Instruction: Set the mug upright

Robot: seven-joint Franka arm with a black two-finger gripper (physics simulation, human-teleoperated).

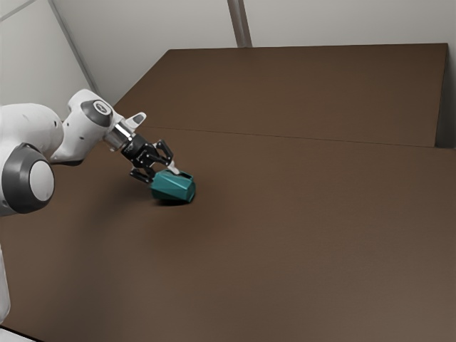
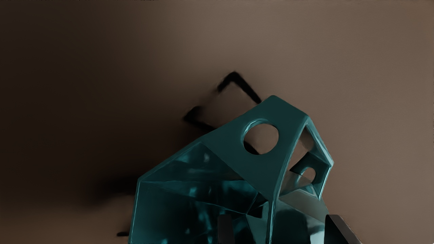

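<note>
Mug (image 1: 173, 187) is lying tipped over on its side by the claw (image 1: 162, 175), its length running roughly from nine to three o'clock in the exterior view. It is sitting between eight and nine o'clock from that view's middle, with the arm (image 1: 88, 135) coming in toward it from ten o'clock. A dark shadow (image 1: 173, 203) is showing at its six o'clock, and I'm not able to tell whether the mug is resting on the brown table (image 1: 306, 235) or hanging just above it. Nor can I tell whether the claw is gripping it or standing open around it.

To my eye, the job is sitting at the grasp or the start of the turn; the mug is not standing upright. The next move is depending on that grip: if it's firm, the work is calling for a slow roll onto the base; if not, for securing it. A loose hold would be risking a slip.
</note>
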